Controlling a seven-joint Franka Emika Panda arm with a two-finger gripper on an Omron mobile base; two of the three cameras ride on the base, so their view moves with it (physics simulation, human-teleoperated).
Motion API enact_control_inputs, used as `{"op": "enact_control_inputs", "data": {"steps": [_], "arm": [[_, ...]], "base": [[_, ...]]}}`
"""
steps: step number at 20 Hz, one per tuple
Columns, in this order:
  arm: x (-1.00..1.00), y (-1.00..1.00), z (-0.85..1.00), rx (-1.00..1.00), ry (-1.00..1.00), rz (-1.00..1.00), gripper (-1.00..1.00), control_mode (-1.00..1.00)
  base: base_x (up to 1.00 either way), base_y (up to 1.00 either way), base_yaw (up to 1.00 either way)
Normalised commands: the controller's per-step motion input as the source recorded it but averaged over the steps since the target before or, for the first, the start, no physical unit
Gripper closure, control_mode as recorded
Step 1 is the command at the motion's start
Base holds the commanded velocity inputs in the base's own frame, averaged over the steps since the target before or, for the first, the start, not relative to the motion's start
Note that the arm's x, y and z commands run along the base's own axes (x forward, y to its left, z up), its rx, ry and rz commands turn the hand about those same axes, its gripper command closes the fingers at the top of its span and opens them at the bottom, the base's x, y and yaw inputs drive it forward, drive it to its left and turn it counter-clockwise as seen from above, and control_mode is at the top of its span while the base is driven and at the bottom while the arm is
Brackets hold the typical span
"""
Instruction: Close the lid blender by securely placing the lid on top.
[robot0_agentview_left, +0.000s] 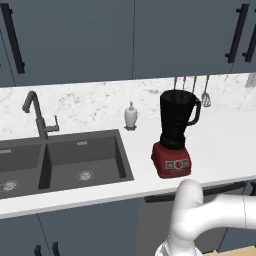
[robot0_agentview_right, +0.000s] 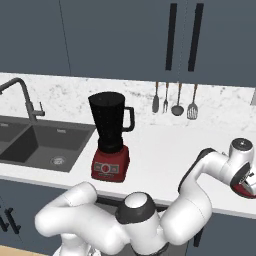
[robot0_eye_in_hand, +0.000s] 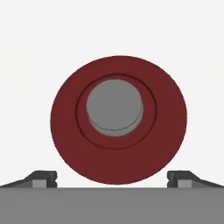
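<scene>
One lid (robot0_eye_in_hand: 118, 120) under the tool (robot0_eye_in_hand: 112, 179), fingers apart; one uncovered blender (robot0_agentview_right: 111, 137).

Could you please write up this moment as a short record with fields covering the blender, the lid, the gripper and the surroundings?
blender: upright on the white counter, right of the sink; blender jar open, no lid on it
lid: lid lies flat on the counter, far right of the blender, grey cap up
gripper: gripper open above the lid, fingertips either side, not gripping
nearby: soap dispenser by the wall; utensils hanging on the backsplash
task state: lid not yet picked up
</scene>
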Motion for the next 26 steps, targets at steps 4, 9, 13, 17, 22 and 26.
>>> {"op": "enact_control_inputs", "data": {"steps": [4, 9, 13, 17, 22, 26], "arm": [[0.2, -0.23, -0.08, 0.0, 0.01, 0.0, -1.0, -1.0], [0.15, -0.22, -0.1, 0.0, 0.0, 0.0, -1.0, -1.0], [0.11, -0.21, -0.13, 0.0, 0.0, 0.0, -1.0, -1.0], [0.12, -0.22, -0.15, 0.0, 0.0, 0.0, -1.0, -1.0], [0.18, -0.14, -0.19, 0.0, 0.0, 0.0, 1.0, -1.0], [0.25, 0.0, -0.24, 0.0, 0.0, 0.0, 1.0, -1.0]], "base": [[0.0, 0.0, 0.0], [0.0, 0.0, 0.0], [0.0, 0.0, 0.0], [0.0, 0.0, 0.0], [0.0, 0.0, 0.0], [0.0, 0.0, 0.0]]}}
